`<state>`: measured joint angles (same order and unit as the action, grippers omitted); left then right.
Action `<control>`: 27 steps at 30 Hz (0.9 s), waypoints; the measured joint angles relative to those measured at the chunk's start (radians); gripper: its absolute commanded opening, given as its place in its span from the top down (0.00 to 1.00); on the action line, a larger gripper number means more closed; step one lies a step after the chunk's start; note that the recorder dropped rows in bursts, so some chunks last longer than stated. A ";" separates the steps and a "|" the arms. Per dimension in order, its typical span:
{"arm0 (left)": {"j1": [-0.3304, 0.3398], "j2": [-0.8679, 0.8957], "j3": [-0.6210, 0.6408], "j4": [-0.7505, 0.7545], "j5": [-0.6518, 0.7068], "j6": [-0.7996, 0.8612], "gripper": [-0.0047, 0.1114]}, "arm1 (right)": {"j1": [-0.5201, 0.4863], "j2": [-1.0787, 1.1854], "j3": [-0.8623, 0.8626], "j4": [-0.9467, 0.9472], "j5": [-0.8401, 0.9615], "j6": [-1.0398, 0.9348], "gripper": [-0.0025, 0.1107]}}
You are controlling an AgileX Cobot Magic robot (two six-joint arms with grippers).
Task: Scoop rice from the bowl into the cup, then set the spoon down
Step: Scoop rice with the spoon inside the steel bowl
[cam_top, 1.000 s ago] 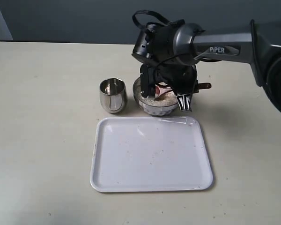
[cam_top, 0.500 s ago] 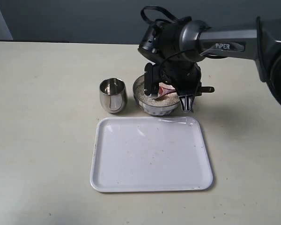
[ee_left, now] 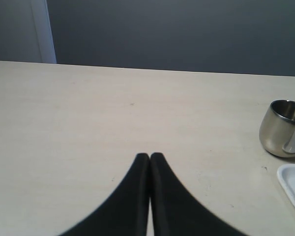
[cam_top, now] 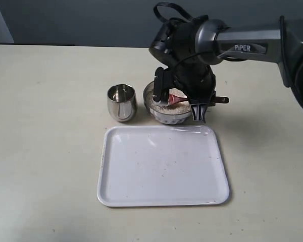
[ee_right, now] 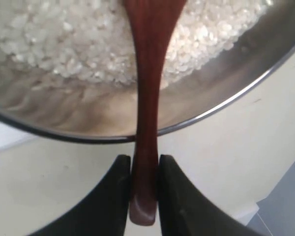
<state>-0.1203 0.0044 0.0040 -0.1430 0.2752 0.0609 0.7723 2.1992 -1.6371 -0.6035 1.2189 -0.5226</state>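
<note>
Exterior view: right claw [cam_top: 181, 98] is over the bowl [cam_top: 166, 119], with the reddish spoon [cam_top: 177, 96] reaching onto the rice [cam_top: 156, 106]. The cup [cam_top: 121, 102] stands upright just beside the bowl. A white tray [cam_top: 161, 196] lies near both on the beige surface [cam_top: 45, 126].

Left wrist view: left claw [ee_left: 150, 158] is pressed together, nothing between the fingers, over bare surface. The cup [ee_left: 284, 129] is well apart from it, with a tray corner [ee_left: 294, 182] near the cup.

Right wrist view: right claw [ee_right: 145, 164] pinches the spoon [ee_right: 146, 98] near its handle end. The handle crosses the bowl [ee_right: 226, 83] rim and the far end lies in the rice [ee_right: 64, 39].
</note>
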 measured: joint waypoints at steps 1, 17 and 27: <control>0.000 0.000 0.000 0.000 0.000 0.000 0.96 | 0.000 0.000 0.000 0.003 0.000 0.002 0.98; 0.000 0.000 0.000 0.000 0.000 0.000 0.96 | 0.000 0.000 0.000 0.005 0.000 0.002 0.98; 0.000 0.000 0.000 0.000 0.000 0.000 0.96 | 0.000 -0.011 0.000 0.009 0.000 0.037 0.98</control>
<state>-0.1203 0.0044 0.0040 -0.1430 0.2752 0.0609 0.7723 2.1881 -1.6371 -0.5943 1.2189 -0.4860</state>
